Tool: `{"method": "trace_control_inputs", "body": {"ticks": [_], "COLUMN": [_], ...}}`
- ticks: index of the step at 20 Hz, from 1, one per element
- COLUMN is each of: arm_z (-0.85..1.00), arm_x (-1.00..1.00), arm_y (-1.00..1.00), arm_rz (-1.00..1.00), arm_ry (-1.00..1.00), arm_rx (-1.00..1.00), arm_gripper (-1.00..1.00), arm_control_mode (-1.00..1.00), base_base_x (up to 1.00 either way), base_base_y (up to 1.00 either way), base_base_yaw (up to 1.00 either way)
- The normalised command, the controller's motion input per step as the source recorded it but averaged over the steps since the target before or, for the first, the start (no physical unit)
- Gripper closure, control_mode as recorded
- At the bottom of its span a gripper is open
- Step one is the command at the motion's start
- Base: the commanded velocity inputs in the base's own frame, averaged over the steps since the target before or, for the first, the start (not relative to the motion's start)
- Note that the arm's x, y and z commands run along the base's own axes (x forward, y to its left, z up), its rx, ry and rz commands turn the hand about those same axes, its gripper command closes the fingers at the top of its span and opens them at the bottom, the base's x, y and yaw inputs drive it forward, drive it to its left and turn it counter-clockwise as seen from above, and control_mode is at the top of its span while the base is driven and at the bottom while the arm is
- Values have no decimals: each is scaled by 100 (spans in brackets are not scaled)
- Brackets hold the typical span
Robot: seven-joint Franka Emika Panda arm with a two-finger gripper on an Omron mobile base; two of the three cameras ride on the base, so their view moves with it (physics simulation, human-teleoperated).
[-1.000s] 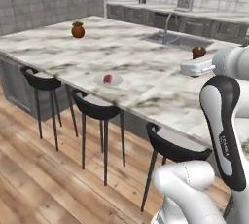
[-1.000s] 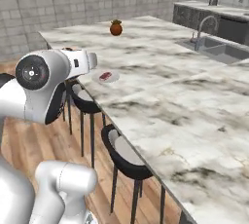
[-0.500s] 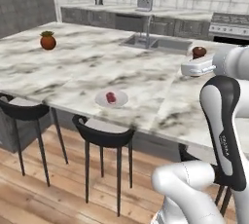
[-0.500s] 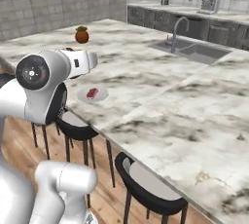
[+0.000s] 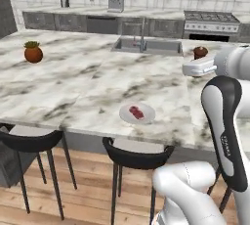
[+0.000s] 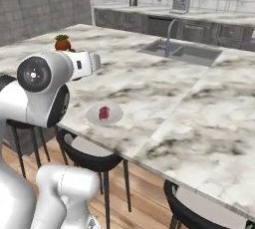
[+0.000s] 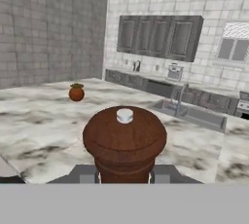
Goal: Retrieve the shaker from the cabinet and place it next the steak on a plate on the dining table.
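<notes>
My gripper [image 7: 124,177] is shut on the dark reddish-brown shaker [image 7: 124,140], whose knob top fills the middle of the hand view. From the left base, the shaker [image 5: 200,52] sticks up from the gripper [image 5: 199,60], held above the right part of the dining table [image 5: 73,82]. The white plate [image 5: 124,114] with the red steak [image 5: 136,112] lies near the table's front edge, left of and nearer than the gripper. In the right base view the plate [image 6: 92,116] and steak [image 6: 104,112] lie below and right of the hand. The grey wall cabinet [image 7: 160,35] hangs on the far wall.
An orange pot with a plant [image 5: 33,53] stands on the table's far left. A steel sink with faucet [image 5: 146,46] is set into the far side. Black stools [image 5: 136,153] stand along the near edge. A stove [image 5: 210,23] and coffee machine [image 5: 115,0] line the back counter.
The base has driven along the table, so the whole scene has shifted; the plate with the steak now sits in front of me. The grip on the shaker is unchanged.
</notes>
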Motion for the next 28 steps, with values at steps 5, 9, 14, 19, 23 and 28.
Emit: {"method": "trace_control_inputs", "body": {"ticks": [5,9,14,19,23,28], "arm_z": [0,0,0,0,0,0], "arm_x": [0,0,0,0,0,0], "arm_y": [0,0,0,0,0,0], "arm_rz": [0,0,0,0,0,0], "arm_ry": [0,0,0,0,0,0], "arm_rx": [0,0,0,0,0,0], "arm_gripper": [100,100,100,100,100,100], "arm_control_mode": [100,100,100,100,100,100], "base_base_x": [63,83,99,100,58,9], "base_base_y": [99,38,-1,-19,0,0], "base_base_yaw": [-37,-34,-27,-10,-3,0]}}
